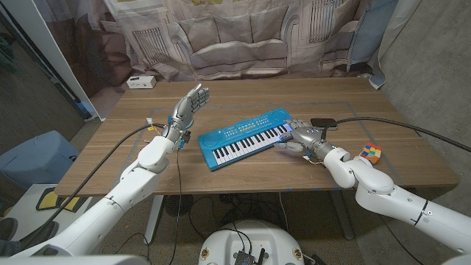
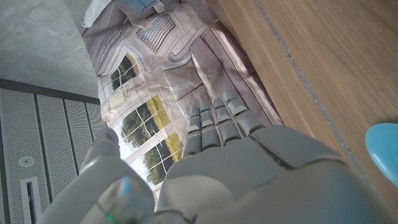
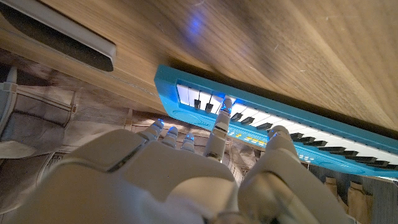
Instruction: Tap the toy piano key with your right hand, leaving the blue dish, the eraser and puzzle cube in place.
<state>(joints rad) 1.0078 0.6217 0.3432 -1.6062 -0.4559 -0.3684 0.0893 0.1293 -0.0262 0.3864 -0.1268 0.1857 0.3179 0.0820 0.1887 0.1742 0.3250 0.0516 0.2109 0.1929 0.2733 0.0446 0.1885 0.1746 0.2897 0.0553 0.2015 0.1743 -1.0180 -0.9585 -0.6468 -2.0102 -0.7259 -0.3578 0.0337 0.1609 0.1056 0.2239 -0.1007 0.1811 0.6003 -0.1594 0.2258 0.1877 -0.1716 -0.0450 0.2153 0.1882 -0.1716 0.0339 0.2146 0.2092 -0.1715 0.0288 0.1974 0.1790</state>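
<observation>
Right hand (image 1: pixel 300 135) at piano's 3 o'clock end, fingers (image 3: pixel 222 121) grasping nothing: one extended, tip on white key, others curled. Piano (image 1: pixel 246 137) lies mid-surface, angled. Cube (image 1: pixel 371 153) at 3 o'clock of right hand, apart. Left hand (image 1: pixel 188 107) raised at piano's 10 o'clock, fingers released, straight, empty. Surface (image 1: pixel 294 99) wooden.

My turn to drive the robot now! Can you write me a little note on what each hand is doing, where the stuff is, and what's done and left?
Right hand: at the piano's right end, one finger stretched onto the keys, holding nothing.
Left hand: raised and open, left of the piano.
Piano: mid-table.
Puzzle cube: near the right edge, beside the right forearm.
Done: finger has reached the keys.
Left: finish the tap, lift away, and avoid bumping the cube.
</observation>
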